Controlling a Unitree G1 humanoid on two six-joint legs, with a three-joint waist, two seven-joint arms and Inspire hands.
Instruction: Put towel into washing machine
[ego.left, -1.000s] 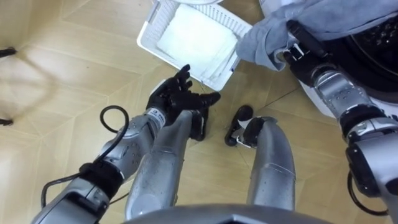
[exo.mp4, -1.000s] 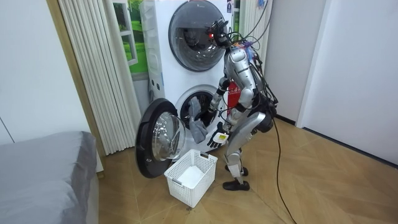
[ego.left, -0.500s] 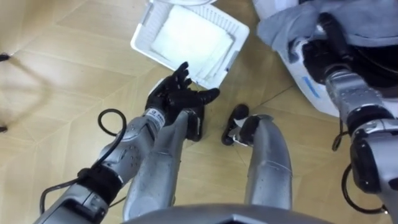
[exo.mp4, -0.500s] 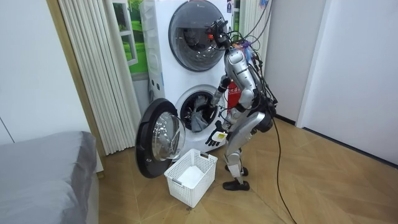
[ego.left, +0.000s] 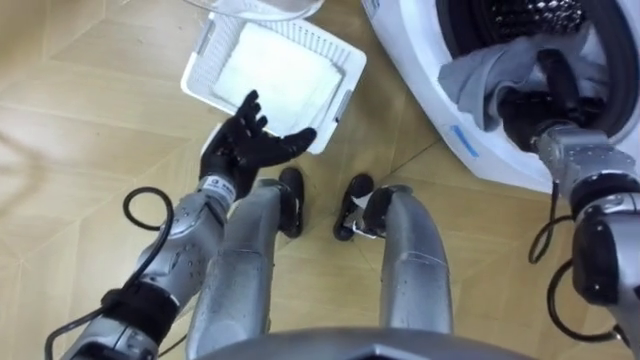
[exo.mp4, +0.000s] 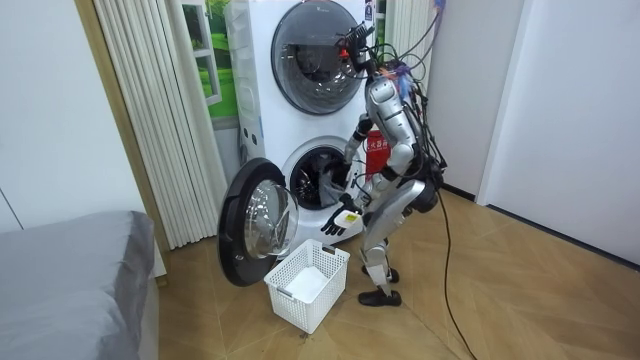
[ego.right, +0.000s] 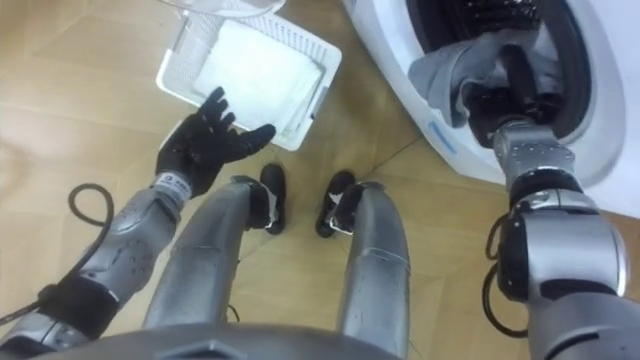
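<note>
A grey towel (ego.left: 478, 78) is bunched in the round mouth of the lower washing machine (ego.left: 470, 150), partly over the door seal. My right hand (ego.left: 540, 95) is shut on it, just inside the opening, below the perforated drum (ego.left: 520, 15). The towel (ego.right: 448, 62) and right hand (ego.right: 512, 88) also appear in the right eye view. My left hand (ego.left: 245, 148) hangs open above the floor at the near edge of a white laundry basket (ego.left: 345, 85) and holds nothing. In the room view I stand slightly bent before the machine (exo.mp4: 318, 178).
The basket is empty. The washer's round door (exo.mp4: 255, 235) stands swung open toward the room view's left, beside the basket (exo.mp4: 305, 285). A second machine (exo.mp4: 315, 45) is stacked above. A grey bed (exo.mp4: 70, 270) and curtains (exo.mp4: 150, 110) lie further left.
My right hand has carried the grey towel further into the washer's opening. The view has shifted with my head. The left hand stays open.
</note>
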